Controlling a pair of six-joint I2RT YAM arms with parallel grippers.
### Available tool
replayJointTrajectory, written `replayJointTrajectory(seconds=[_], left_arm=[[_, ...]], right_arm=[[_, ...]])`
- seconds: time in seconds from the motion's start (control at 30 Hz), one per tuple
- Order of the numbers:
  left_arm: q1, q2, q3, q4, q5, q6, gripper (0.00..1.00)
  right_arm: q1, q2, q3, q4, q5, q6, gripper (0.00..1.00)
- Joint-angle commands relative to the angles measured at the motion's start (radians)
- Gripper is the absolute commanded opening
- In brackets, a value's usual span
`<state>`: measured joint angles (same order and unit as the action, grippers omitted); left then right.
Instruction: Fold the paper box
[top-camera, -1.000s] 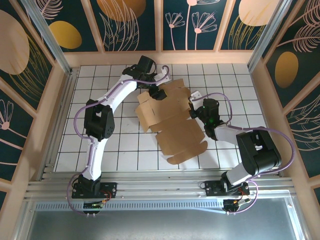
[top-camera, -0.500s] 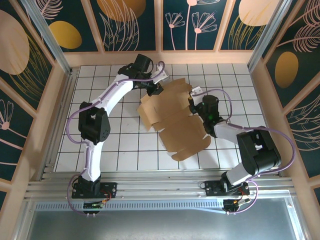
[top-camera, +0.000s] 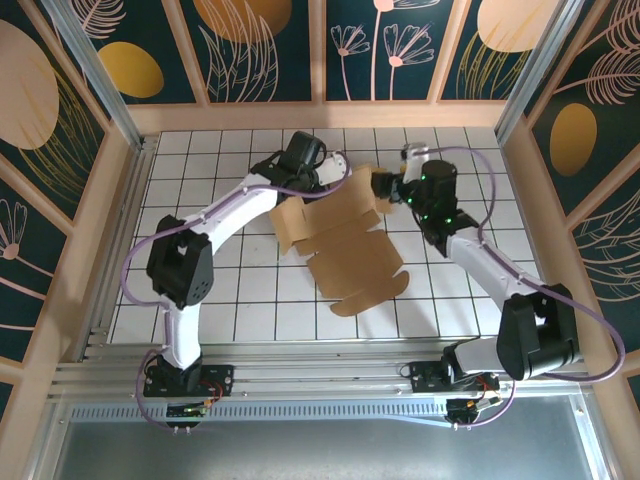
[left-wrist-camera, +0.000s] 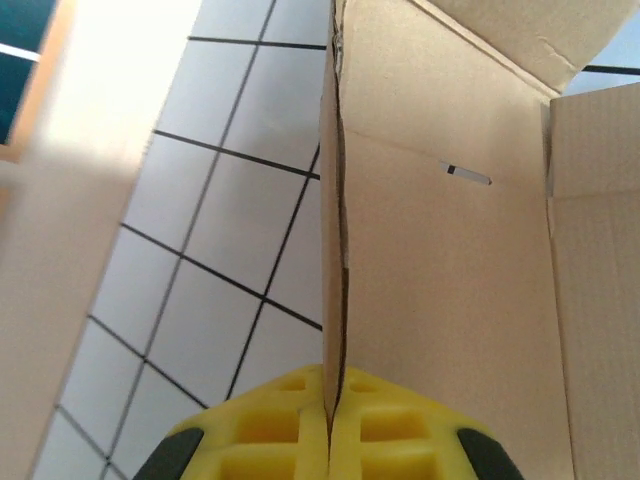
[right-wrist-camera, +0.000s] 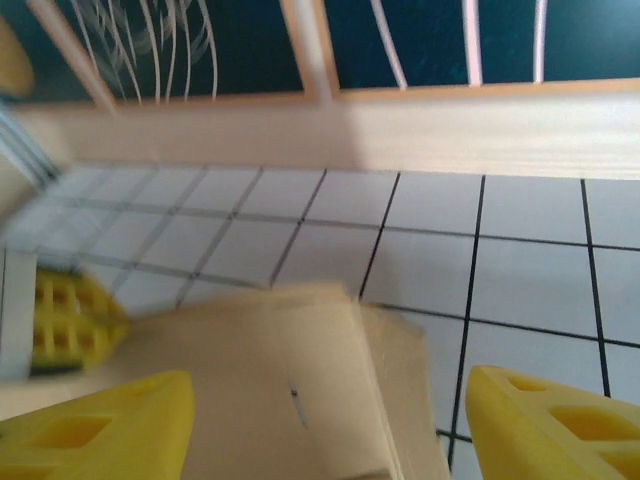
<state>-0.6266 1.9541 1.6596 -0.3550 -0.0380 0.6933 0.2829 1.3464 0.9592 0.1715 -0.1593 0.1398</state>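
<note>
Paper box (top-camera: 350, 250) lies as a mostly flat die-cut sheet in the middle of the tiled table (top-camera: 210, 300). Left gripper (left-wrist-camera: 330, 390) is clamped on its far panel edge. Right gripper (right-wrist-camera: 325, 415) has its jaws apart over the adjoining flap. Step judged: raising the first wall. The next move calls for a grip on that flap. No compartment is formed, so the box contains nothing.

left hand (left-wrist-camera: 331, 425) now clamped on paper box (top-camera: 350, 250) edge, right hand (top-camera: 388, 187) let go, spread open, swung farther back
</note>
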Motion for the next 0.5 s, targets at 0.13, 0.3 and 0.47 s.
replayJointTrajectory(seconds=[0.13,0.3,0.47], left_arm=[[-0.069,-0.107,-0.118,0.316,-0.246,0.051,0.00],[-0.095,-0.101,-0.144,0.317,-0.314,0.097,0.00],[-0.119,-0.096,-0.158,0.304,-0.329,0.079,0.00]], right_arm=[[-0.063,-0.010,0.015,-0.173,-0.167,0.673,0.55],[-0.046,0.016,-0.134,-0.002,-0.176,0.787,0.41],[-0.042,0.206,-0.153,0.226,-0.281,0.877,0.31]])
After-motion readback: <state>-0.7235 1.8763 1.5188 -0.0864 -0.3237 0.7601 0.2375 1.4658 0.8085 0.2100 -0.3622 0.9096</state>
